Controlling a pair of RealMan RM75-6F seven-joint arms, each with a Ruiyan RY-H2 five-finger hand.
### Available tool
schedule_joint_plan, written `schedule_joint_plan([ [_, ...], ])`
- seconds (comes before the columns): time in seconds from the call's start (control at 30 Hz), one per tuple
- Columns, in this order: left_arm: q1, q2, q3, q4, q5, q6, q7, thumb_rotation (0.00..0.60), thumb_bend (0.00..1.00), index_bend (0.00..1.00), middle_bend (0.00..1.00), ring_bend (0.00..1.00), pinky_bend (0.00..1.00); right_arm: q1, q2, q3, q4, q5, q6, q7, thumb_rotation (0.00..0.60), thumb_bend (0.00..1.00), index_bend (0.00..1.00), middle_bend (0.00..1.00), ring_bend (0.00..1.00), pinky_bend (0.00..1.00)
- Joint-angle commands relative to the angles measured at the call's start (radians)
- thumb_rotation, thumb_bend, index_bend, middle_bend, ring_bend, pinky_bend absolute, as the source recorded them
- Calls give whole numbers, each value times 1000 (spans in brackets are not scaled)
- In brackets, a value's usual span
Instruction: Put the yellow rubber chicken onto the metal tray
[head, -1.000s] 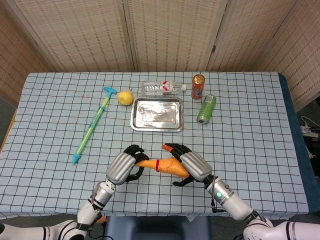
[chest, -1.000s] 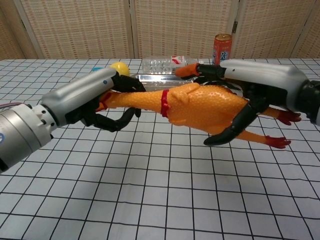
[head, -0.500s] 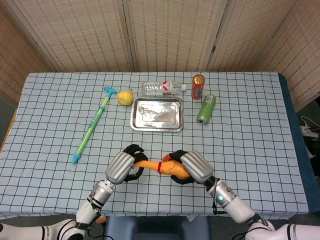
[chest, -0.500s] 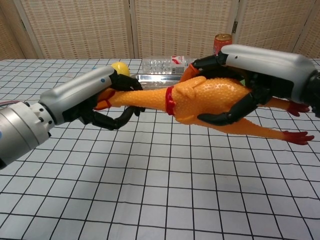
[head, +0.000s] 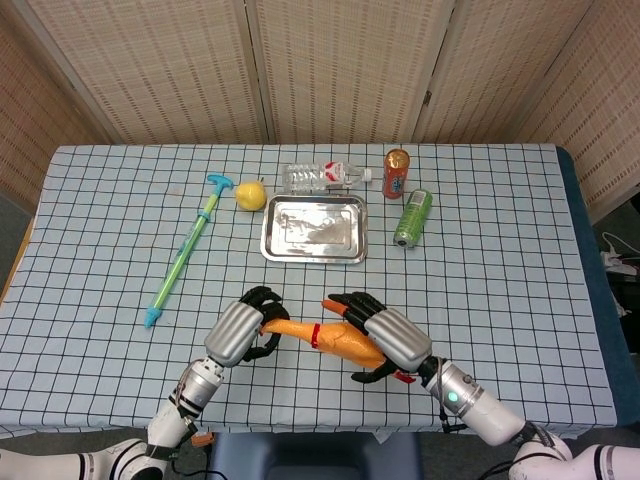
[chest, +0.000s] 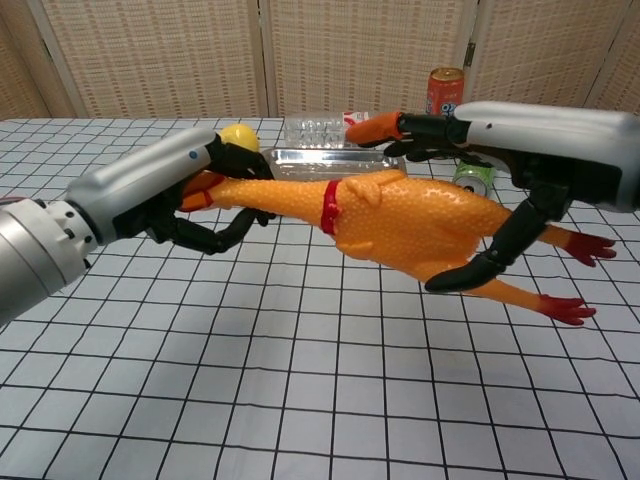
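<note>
The yellow-orange rubber chicken (head: 335, 340) (chest: 410, 215) with a red collar hangs lengthwise above the near table, held at both ends. My left hand (head: 240, 333) (chest: 170, 190) grips its head and neck. My right hand (head: 395, 338) (chest: 530, 150) holds the fat body, fingers stretched over the top and thumb hooked underneath. The red feet trail off to the right. The metal tray (head: 315, 230) (chest: 300, 156) lies bare beyond the chicken, at the table's middle back.
A water bottle (head: 325, 176) lies behind the tray. An orange can (head: 397, 173) stands and a green can (head: 412, 217) lies to the tray's right. A yellow fruit (head: 251, 195) and a blue-green water squirter (head: 185, 250) lie to its left.
My right hand's fingers have loosened from a tight wrap around the body to a stretched-out hold. The chicken has stayed roughly in place with both hands.
</note>
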Motion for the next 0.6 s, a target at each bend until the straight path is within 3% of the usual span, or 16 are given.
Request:
schedule_joint_plan([
  [0.03, 0, 3, 1, -3, 5, 1, -2, 600, 761, 708, 465, 241, 185, 1, 6, -6, 4, -5, 7, 4, 600, 82, 0, 0, 0, 0],
  [0.27, 0, 9, 1, -13, 9, 6, -1, 600, 760, 708, 466, 241, 185, 14, -9, -11, 25, 43, -20, -35, 600, 82, 0, 0, 0, 6],
  [0.33, 0, 10, 1, -13, 7, 4, -1, 600, 761, 708, 466, 241, 184, 18, -15, -10, 19, 80, -35, -46, 600, 82, 4, 2, 1, 119],
  [0.37, 0, 10, 1, -12, 7, 4, -1, 600, 761, 708, 466, 241, 184, 20, -16, -9, 17, 89, -39, -48, 600, 82, 79, 56, 51, 256],
  [0.43, -1, 10, 0, -11, 6, 3, 0, 600, 761, 708, 466, 240, 184, 24, -22, -9, 11, 100, -47, -45, 600, 90, 469, 353, 389, 656],
  [0.5, -1, 10, -1, -10, 4, 3, -2, 600, 760, 708, 466, 241, 184, 24, -29, -9, 10, 98, -42, -39, 600, 128, 746, 582, 658, 889],
  [0.53, -2, 11, -1, -9, 4, 2, -3, 600, 760, 708, 466, 241, 184, 21, -36, -8, 16, 89, -29, -42, 600, 168, 850, 668, 746, 955],
  [0.6, -2, 12, -2, -8, 3, 1, -4, 600, 761, 708, 466, 241, 184, 9, -55, -5, 26, 76, 8, -53, 600, 223, 957, 751, 831, 999],
])
